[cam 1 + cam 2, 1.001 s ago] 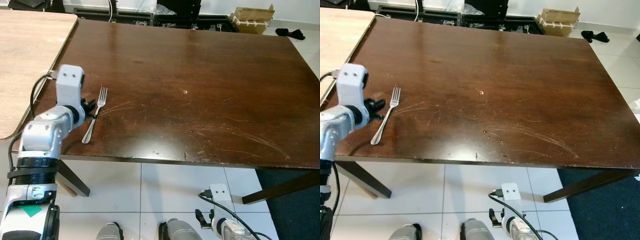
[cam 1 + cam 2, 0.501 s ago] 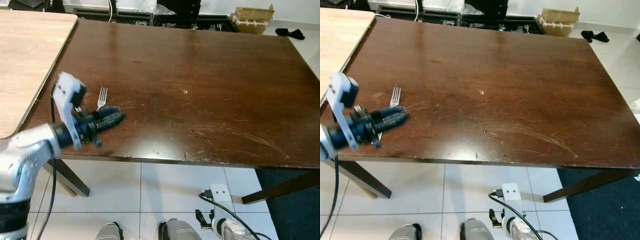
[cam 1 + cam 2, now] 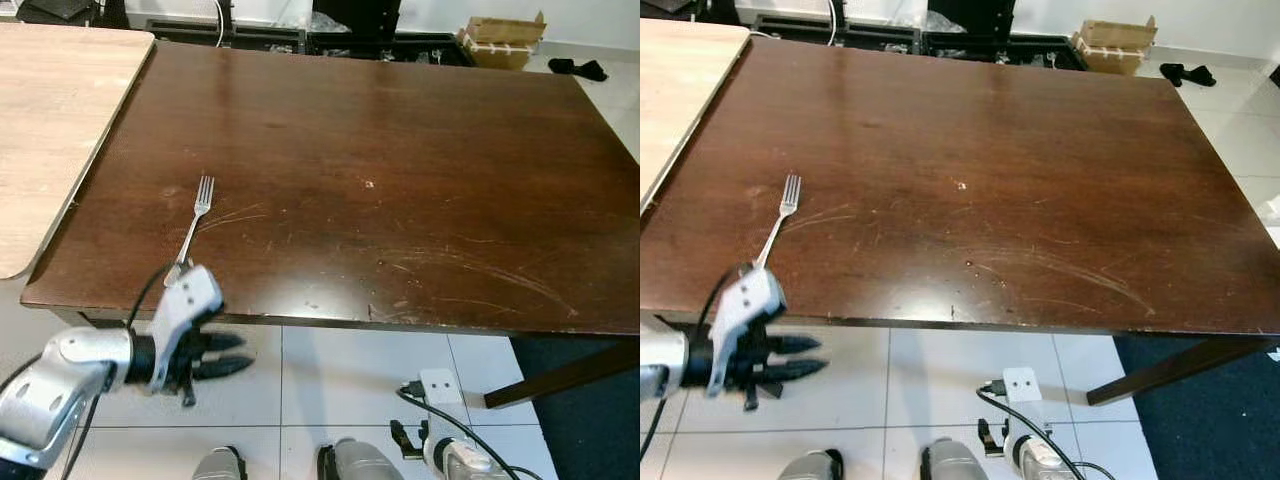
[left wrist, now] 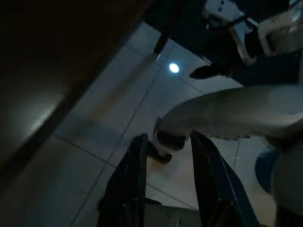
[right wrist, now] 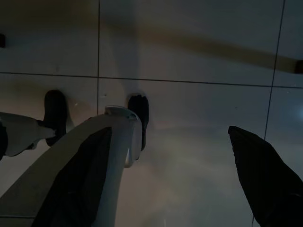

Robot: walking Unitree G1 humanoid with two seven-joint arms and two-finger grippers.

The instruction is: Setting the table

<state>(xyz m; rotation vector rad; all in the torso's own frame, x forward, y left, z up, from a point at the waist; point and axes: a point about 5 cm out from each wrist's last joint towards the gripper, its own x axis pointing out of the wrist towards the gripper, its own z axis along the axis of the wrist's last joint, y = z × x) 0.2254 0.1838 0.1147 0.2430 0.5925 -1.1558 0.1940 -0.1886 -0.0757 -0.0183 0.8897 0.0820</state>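
- The left pincer [image 3: 235, 355] is hanging below the near edge of the dark wooden surface [image 3: 400, 170], over the tiled floor [image 3: 330, 390] — its fingers slightly apart, gripping nothing.
- The fork [image 3: 191, 228] is lying on the surface just above and beyond this pincer — tines pointing away.
- The right pincer [image 5: 175, 175] is hanging idle, spread wide.
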